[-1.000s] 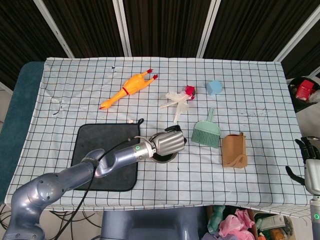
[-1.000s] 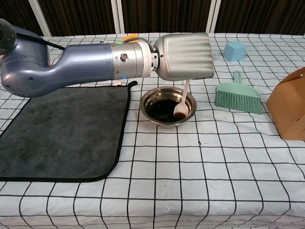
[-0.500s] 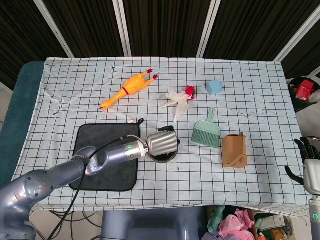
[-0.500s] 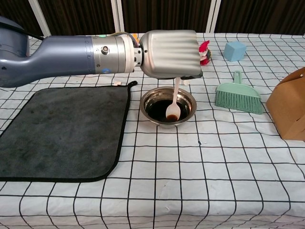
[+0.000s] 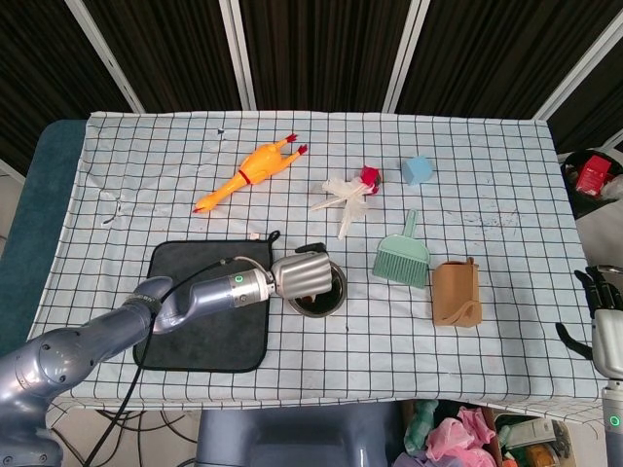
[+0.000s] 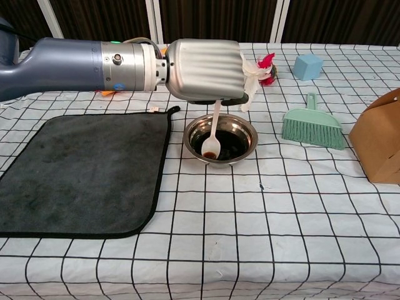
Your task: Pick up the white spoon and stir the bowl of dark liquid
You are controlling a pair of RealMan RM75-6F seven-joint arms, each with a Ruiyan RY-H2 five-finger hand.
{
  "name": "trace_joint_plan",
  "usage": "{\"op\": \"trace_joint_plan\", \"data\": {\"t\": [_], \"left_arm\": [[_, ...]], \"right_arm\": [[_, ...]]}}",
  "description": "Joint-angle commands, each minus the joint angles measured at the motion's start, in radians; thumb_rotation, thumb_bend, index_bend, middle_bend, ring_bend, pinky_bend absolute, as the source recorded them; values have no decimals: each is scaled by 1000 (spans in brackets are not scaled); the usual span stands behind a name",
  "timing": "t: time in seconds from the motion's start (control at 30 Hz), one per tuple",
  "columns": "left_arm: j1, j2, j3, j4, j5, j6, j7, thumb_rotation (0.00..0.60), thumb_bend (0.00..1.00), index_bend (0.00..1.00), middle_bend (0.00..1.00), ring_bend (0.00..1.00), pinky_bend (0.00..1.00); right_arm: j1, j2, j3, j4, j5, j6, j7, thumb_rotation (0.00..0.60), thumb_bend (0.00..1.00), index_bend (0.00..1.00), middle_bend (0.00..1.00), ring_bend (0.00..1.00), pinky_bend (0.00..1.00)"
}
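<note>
Spoon under my left hand – in the bowl

My left hand [image 6: 205, 67] holds one white spoon [image 6: 212, 134], tip in the one bowl [image 6: 248, 145]; right hand [image 5: 605, 326] – grip unclear.

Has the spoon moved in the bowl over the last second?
Yes. The spoon, held by the left hand, has swept from the right side of the bowl to its left side in the chest view.
</note>
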Motion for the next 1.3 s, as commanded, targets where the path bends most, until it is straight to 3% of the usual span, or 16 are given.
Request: {"op": "trace_joint_plan", "data": {"t": [0.03,0.83,1.3], "left_arm": [[1,-5,4,23,4,-6,-5,600,446,637,915,853,838],[-51,-145,-47,190,-40,-88,21,600,446,643,916,853,838],[-57,-151,-72,119,-54,-32,10,600,446,646,917,853,838]], "right_arm": [[0,0,0,1,0,0,0,600,184,148,109,194,295],[-4,-2,12,15,19,-2,20,600,185,148,109,194,295],[-7,1,16,11,20,5,26,600,185,148,109,193,295]]}}
